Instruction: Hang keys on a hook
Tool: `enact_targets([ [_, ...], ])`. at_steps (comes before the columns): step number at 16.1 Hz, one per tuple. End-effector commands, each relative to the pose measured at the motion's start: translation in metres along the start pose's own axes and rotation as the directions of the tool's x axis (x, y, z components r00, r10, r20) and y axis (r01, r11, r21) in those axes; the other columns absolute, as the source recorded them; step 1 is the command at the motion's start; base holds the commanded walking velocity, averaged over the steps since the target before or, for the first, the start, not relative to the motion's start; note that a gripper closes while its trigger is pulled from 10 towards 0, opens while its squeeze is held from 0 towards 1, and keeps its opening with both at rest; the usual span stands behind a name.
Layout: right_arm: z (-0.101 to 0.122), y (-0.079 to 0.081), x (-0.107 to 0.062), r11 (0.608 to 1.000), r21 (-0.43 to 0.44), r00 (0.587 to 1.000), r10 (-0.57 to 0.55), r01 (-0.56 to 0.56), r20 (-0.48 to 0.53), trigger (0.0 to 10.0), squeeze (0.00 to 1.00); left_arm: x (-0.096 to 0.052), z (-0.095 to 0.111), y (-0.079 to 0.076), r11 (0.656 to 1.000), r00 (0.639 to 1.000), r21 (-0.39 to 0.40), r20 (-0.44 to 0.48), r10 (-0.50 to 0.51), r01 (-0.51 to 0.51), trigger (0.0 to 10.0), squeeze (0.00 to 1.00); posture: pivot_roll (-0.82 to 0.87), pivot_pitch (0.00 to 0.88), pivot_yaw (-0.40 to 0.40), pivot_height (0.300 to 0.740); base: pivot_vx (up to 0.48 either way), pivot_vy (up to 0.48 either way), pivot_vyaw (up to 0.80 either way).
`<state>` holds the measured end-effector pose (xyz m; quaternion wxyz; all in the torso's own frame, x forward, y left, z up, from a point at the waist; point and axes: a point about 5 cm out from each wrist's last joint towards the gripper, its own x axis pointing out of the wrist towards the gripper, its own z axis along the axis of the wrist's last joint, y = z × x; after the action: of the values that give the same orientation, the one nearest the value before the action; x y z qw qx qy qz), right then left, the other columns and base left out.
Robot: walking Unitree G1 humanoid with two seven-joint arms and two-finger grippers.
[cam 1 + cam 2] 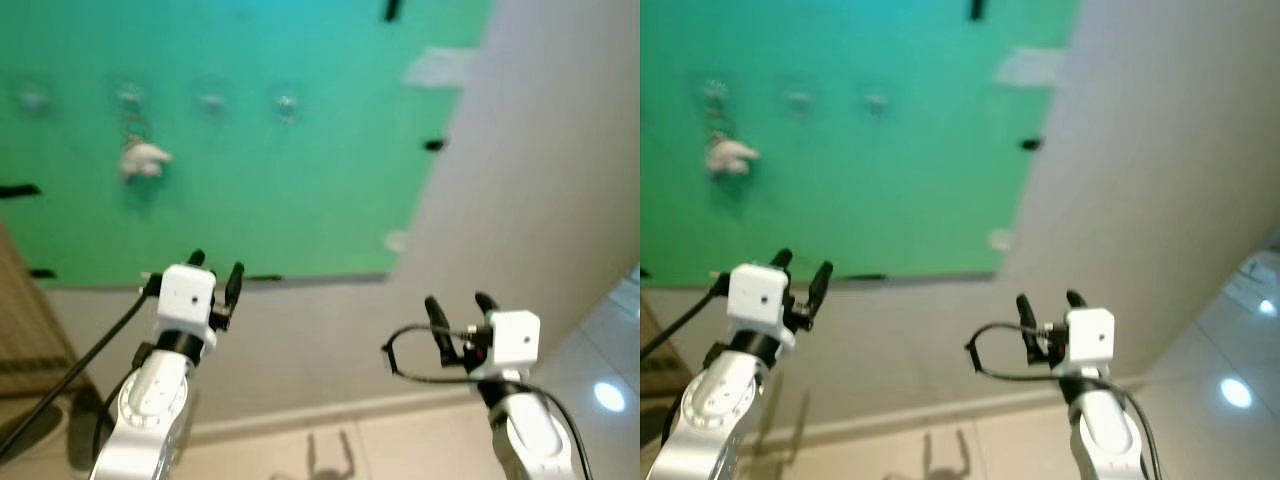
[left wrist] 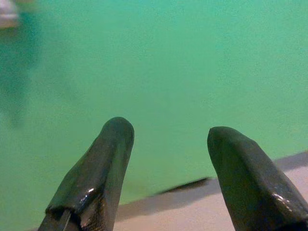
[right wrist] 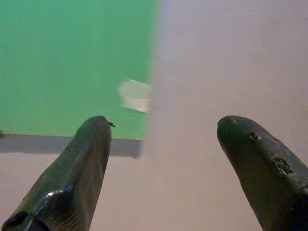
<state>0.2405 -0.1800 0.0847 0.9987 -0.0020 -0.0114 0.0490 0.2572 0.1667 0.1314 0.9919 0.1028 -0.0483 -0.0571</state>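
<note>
Head cam is blurred. A green sheet (image 1: 250,140) is fixed to a pale wall (image 1: 540,180) w/ bits of black tape (image 1: 434,145) and pale tape (image 1: 438,66) at its edges.

Hooks: a row of small clear hooks (image 1: 208,100) runs across the upper part of the sheet. They are blurred; exact count cannot be told.

Keys: a pale, whitish bunch (image 1: 143,159) hangs on the sheet just below the second hook from the robot's left, i.e. up and to the left of both arms. Too blurred to confirm it is the keys or how it is attached. It also shows as a pale smear (image 2: 8,13) at one corner of the left wrist view.

Left gripper (image 1: 215,272): raised in front of the sheet's lower edge, fingers apart, nothing between them. Well below the pale bunch.

Right gripper (image 1: 459,304): raised in front of the bare wall, right of the sheet's lower corner, fingers spread, nothing held. A black cable (image 1: 400,360) loops beside its wrist.

Below: tiled floor (image 1: 600,400) and a pale skirting board (image 1: 330,410).
</note>
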Motion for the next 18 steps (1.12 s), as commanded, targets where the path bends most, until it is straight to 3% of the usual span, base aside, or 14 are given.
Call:
enact_targets([
  [1, -0.004, -0.010, -0.001, 1.000, -0.015, 0.999, -0.028, 0.028, -0.031, 10.0, 0.00, 0.004, 0.000, -0.009, 1.000, 1.000, -0.004, 0.002, -0.031, 0.031, 10.0, 0.00, -0.05, 0.000, -0.046, 0.740, 0.000, -0.428, 0.00],
  [5, -0.008, -0.007, -0.003, 0.999, -0.033, 0.999, -0.022, 0.020, -0.048, 10.0, 0.00, 0.004, -0.004, -0.008, 1.000, 1.000, 0.003, -0.009, -0.030, 0.030, 10.0, 0.00, -0.05, 0.000, -0.043, 0.740, 0.000, -0.428, 0.00],
  [6, -0.011, -0.007, -0.005, 0.999, -0.030, 0.998, -0.024, 0.022, -0.065, 10.0, 0.00, 0.007, -0.011, -0.008, 0.999, 0.998, 0.039, -0.055, -0.020, 0.022, 10.0, 0.00, -0.05, 0.000, -0.041, 0.740, 0.000, 0.000, -0.77],
  [9, -0.014, -0.008, -0.010, 0.999, -0.040, 0.997, -0.034, 0.031, -0.068, 10.0, 0.00, 0.013, -0.010, -0.010, 0.995, 0.997, -0.078, -0.039, -0.066, 0.062, 10.0, 0.00, -0.06, 0.000, -0.045, 0.740, 0.000, 0.000, -0.76],
  [10, -0.014, -0.009, -0.010, 0.998, -0.047, 0.997, -0.035, 0.032, -0.068, 10.0, 0.00, 0.013, -0.009, -0.011, 0.993, 0.996, -0.085, -0.032, -0.080, 0.077, 10.0, 0.00, -0.06, 0.000, -0.047, 0.740, 0.000, 0.000, -0.76],
  [13, -0.022, -0.017, -0.012, 0.996, -0.024, 0.991, -0.092, 0.090, -0.098, 10.0, 0.00, 0.013, -0.011, -0.020, 0.984, 0.986, -0.072, -0.025, -0.166, 0.164, 10.0, 0.00, -0.05, 0.000, -0.054, 0.740, 0.000, 0.480, -0.76],
  [15, -0.023, -0.019, -0.010, 0.994, -0.004, 0.988, -0.111, 0.111, -0.105, 10.0, 0.00, 0.015, -0.016, -0.020, 0.982, 0.982, -0.069, -0.052, -0.179, 0.175, 10.0, 0.00, -0.05, 0.000, -0.053, 0.740, 0.000, 0.480, -0.76],
  [18, -0.025, -0.020, -0.011, 0.992, -0.019, 0.986, -0.124, 0.123, -0.110, 10.0, 0.00, 0.022, -0.022, -0.018, 0.980, 0.981, -0.111, -0.088, -0.175, 0.165, 10.0, 0.00, -0.06, 0.000, -0.051, 0.740, 0.000, 0.000, -0.75],
])
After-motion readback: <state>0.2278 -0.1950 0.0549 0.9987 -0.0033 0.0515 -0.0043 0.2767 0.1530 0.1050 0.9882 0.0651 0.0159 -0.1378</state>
